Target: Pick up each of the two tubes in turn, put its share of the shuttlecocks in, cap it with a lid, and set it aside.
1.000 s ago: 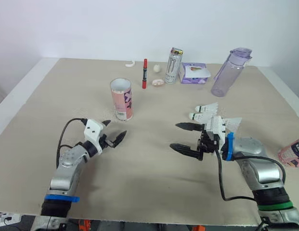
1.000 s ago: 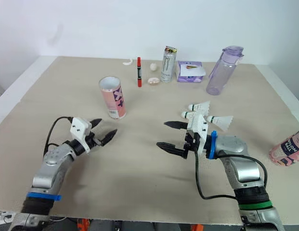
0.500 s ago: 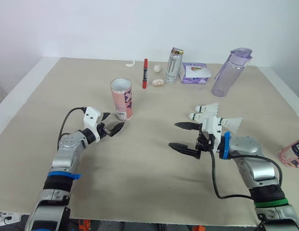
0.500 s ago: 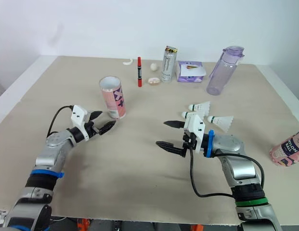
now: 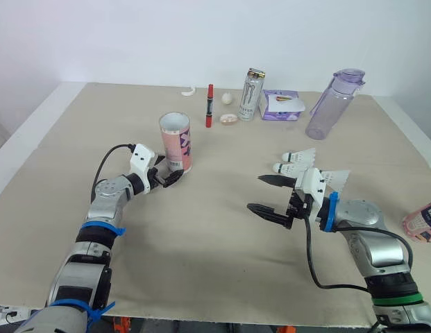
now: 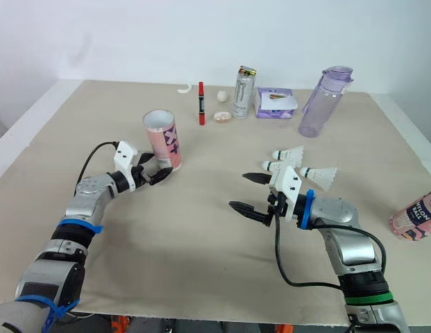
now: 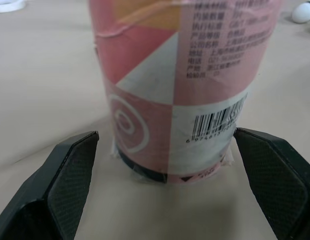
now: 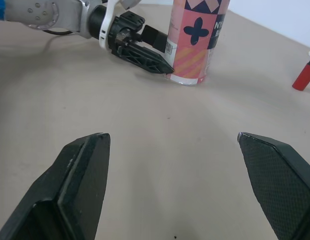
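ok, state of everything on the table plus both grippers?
pink tube: upright on the table, uncapped.
left gripper: open, jaws either side of the pink tube's base, not touching it.
right gripper: open, empty.
second tube: upright at the table's right edge.
shuttlecocks: three, loose on the table.
water bottle: upright, lid on.
can: upright.

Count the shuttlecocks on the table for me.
3, clustered on the table just beyond the right gripper: a far shuttlecock, a near-left shuttlecock, a right shuttlecock. More could be hidden behind the gripper.
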Tool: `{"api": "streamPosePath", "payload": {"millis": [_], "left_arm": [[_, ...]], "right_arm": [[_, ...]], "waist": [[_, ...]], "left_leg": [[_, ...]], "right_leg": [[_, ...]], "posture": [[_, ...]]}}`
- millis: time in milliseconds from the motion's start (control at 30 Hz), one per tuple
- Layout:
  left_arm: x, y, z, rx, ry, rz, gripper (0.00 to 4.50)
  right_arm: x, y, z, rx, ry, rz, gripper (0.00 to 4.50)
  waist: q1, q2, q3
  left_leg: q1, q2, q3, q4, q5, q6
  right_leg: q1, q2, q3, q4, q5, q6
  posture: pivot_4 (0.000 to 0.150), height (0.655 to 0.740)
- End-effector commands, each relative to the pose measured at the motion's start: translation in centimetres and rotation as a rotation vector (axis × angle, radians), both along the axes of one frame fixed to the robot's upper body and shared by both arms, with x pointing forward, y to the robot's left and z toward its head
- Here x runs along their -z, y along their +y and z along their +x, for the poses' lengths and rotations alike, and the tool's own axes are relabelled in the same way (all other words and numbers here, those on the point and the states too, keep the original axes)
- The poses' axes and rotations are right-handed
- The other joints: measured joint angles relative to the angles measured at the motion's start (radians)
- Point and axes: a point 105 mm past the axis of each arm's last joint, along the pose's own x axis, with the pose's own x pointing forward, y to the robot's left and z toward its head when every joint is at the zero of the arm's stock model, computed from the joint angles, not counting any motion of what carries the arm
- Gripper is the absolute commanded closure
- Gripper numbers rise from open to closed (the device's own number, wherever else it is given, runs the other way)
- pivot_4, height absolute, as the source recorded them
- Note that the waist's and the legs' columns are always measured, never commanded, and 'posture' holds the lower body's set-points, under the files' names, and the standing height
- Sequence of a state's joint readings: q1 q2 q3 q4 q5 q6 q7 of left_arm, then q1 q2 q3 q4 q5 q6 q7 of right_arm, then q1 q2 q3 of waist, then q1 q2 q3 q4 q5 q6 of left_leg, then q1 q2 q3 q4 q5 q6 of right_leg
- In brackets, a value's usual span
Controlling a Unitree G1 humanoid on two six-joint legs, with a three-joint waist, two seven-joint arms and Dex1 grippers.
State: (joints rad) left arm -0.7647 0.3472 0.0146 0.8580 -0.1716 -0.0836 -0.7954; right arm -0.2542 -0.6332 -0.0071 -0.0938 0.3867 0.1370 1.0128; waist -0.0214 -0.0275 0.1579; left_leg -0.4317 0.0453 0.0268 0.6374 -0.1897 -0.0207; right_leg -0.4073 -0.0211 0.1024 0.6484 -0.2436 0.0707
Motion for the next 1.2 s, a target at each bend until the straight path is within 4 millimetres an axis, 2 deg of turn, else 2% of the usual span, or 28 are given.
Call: {"api": "streamPosePath", "payload": {"millis": [33, 433, 667, 967, 1133, 1200], "left_arm": [[-1.3, -0.3, 0.6, 0.015, -0.049, 0.016, 0.00], [-2.0, -2.1, 2.0, 0.014, -0.061, 0.027, 0.00], [-2.6, -2.3, 2.8, -0.052, -0.071, 0.000, 0.00], [-2.7, -2.9, 2.7, -0.034, -0.098, -0.002, 0.00], [-2.6, -3.2, 2.4, -0.002, -0.107, -0.024, 1.29], [-2.5, -3.0, 2.4, -0.010, -0.107, -0.024, 1.29]], "right_arm": [[-1.5, -0.3, -0.2, 0.017, -0.060, -0.003, 0.09], [-1.6, -0.7, -0.4, 0.051, -0.063, -0.011, 0.09], [-1.8, -0.8, -0.6, 0.065, -0.063, -0.010, 0.09], [-1.8, -0.9, -0.8, 0.073, -0.062, -0.017, 0.09], [-1.7, -0.8, -1.0, 0.068, -0.057, -0.019, 0.00], [-1.7, -0.7, -1.1, 0.065, -0.054, -0.021, 0.00]], "waist": [[0.000, 0.000, 0.000], [0.000, 0.000, 0.000], [0.000, 0.000, 0.000], [0.000, 0.000, 0.000], [0.000, 0.000, 0.000], [0.000, 0.000, 0.000]], "left_leg": [[0.000, 0.000, 0.000, 0.000, 0.000, 0.000], [-0.001, 0.000, 0.000, 0.000, 0.000, 0.000], [-0.001, -0.001, -0.001, 0.000, 0.000, 0.000], [-0.001, -0.001, -0.001, 0.000, 0.000, 0.000], [-0.001, -0.001, -0.001, 0.000, 0.000, 0.000], [-0.001, -0.001, -0.001, 0.000, 0.000, 0.000]], "right_leg": [[0.000, 0.000, 0.000, 0.000, 0.000, 0.000], [0.000, 0.000, 0.000, 0.000, 0.000, 0.000], [0.000, 0.000, 0.000, 0.000, 0.000, 0.000], [0.000, 0.000, 0.000, 0.000, 0.000, 0.000], [0.000, 0.000, 0.000, 0.000, 0.000, 0.000], [0.000, 0.000, 0.000, 0.000, 0.000, 0.000]], "posture": [[0.150, 0.7400], [0.150, 0.7400], [0.150, 0.7400], [0.150, 0.7400], [0.150, 0.7400], [0.150, 0.7400]]}}
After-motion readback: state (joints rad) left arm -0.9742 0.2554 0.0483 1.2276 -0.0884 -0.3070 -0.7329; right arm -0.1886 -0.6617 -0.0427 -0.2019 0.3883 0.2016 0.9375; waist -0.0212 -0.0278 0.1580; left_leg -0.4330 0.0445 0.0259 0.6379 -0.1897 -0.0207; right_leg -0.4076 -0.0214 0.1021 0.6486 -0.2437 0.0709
